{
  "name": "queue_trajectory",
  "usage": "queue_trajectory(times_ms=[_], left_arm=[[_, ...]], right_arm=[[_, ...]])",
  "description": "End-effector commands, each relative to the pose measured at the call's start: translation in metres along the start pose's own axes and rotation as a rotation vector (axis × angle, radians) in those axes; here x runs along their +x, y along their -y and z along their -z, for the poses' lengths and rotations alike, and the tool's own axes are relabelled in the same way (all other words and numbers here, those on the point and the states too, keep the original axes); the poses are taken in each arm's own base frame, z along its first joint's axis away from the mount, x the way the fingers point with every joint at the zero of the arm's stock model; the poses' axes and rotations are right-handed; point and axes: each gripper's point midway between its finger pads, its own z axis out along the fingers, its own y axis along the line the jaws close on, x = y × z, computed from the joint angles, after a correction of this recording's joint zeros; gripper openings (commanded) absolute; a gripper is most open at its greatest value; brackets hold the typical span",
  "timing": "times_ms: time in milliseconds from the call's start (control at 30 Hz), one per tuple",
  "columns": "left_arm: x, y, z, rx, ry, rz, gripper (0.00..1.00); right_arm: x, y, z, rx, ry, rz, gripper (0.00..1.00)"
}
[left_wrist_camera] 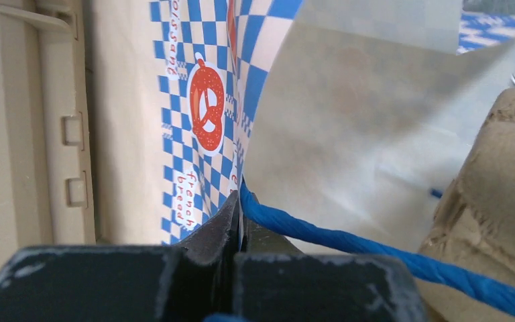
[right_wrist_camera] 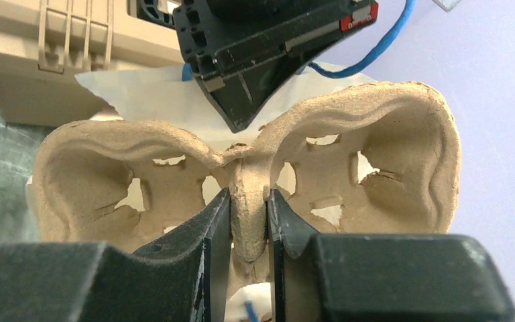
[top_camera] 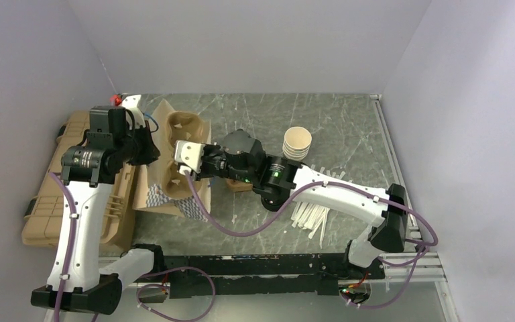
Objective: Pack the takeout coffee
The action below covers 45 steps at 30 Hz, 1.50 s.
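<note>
The takeout coffee is out of view in every frame. A paper bag point(top_camera: 157, 196) printed with blue checks stands upright left of centre. My left gripper point(left_wrist_camera: 241, 201) is shut on the bag's point(left_wrist_camera: 349, 134) upper edge, right beside its blue cord handle point(left_wrist_camera: 375, 251). A brown pulp cup carrier point(top_camera: 189, 127) sits at the bag's mouth. My right gripper point(right_wrist_camera: 248, 201) is shut on the carrier's point(right_wrist_camera: 389, 154) central ridge, a finger pressed to each side. Both cup wells that show are empty. In the top view the left gripper point(top_camera: 149, 149) and the right gripper point(top_camera: 186, 162) are close together.
A stack of lidless paper cups point(top_camera: 297, 143) stands right of centre behind the right arm. White sticks point(top_camera: 312, 215) lie scattered near the right arm's base. A tan hard case point(top_camera: 60, 194) lies along the left side, against the bag. Grey walls enclose the table.
</note>
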Motion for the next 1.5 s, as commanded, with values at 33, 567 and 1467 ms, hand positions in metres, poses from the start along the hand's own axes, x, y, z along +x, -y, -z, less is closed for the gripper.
queue_trajectory(times_ms=[33, 567, 1467], left_arm=[[0.002, 0.010, 0.010, 0.056, 0.025, -0.003, 0.00], [0.011, 0.014, 0.012, 0.088, 0.006, 0.000, 0.00], [0.026, 0.022, 0.032, 0.151, 0.022, -0.035, 0.00]], right_arm=[[-0.022, 0.023, 0.027, 0.095, 0.043, 0.038, 0.24], [0.018, -0.041, 0.019, -0.050, -0.090, 0.022, 0.22], [0.049, -0.018, -0.012, -0.031, -0.061, -0.214, 0.18]])
